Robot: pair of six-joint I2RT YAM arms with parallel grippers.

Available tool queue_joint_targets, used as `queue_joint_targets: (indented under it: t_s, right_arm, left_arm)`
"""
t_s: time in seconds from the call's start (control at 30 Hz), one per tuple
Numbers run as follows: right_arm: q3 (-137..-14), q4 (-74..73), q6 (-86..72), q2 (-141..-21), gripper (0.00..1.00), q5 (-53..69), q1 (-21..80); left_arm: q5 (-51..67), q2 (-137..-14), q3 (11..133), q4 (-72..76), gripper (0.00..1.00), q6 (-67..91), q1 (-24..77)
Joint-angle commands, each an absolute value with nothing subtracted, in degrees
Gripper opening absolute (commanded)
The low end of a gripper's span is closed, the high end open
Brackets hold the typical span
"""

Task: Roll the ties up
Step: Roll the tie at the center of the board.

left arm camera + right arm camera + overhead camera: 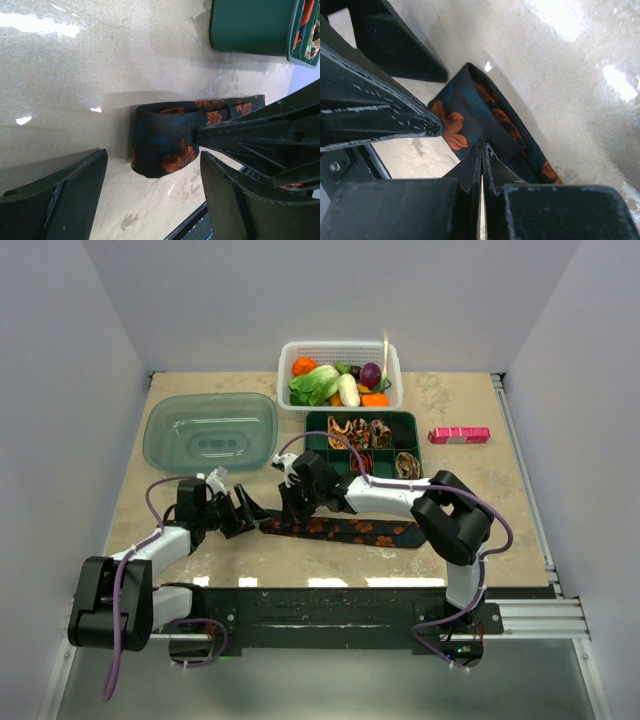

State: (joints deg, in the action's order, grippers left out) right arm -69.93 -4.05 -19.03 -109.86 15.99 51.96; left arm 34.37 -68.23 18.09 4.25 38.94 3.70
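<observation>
A long black tie with orange-red flowers (350, 531) lies across the near middle of the table, its left end folded over. My right gripper (291, 514) is shut on that folded end; its closed tips (482, 149) meet the fabric (470, 107). My left gripper (246, 516) is open just left of the fold, touching nothing. In the left wrist view the fold (160, 145) lies between and beyond my open left fingers (60, 195), and the right gripper reaches in from the right. Small rolled ties (352, 430) in tan, brown and orange sit in a green tray (414, 420).
A white basket of vegetables (392, 390) stands behind the green tray, which also shows in the left wrist view (250, 25). A clear green-tinted lidded container (210, 430) is at the back left. A pink box (459, 435) lies right of the tray.
</observation>
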Motion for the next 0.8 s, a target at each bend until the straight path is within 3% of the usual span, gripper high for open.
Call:
queue_joint_targets:
  t_s: [0.0,0.6,0.7,0.77]
  right_arm:
    - [-67.9,-2.4,-18.5,-107.8,0.00,14.8,52.4]
    - [-66.0,-1.6,-19.0,-108.9,0.00,14.7,52.4]
    - [-66.1,-1.5,-19.4,-109.0,0.00,14.8,52.4]
    - [-66.3,-1.7,-19.4,-108.9,0.00,14.7,52.4]
  left_arm:
    - [35.5,-70.1,16.5,8.5,0.79,39.5,3.2]
    - [37.9,-79.0,14.7,18.3,0.70,39.2,7.2]
    - [38.9,-81.4,14.4,21.3,0.62,40.1,8.3]
    - [39.1,-81.9,14.3,22.9,0.52,40.5,8.8]
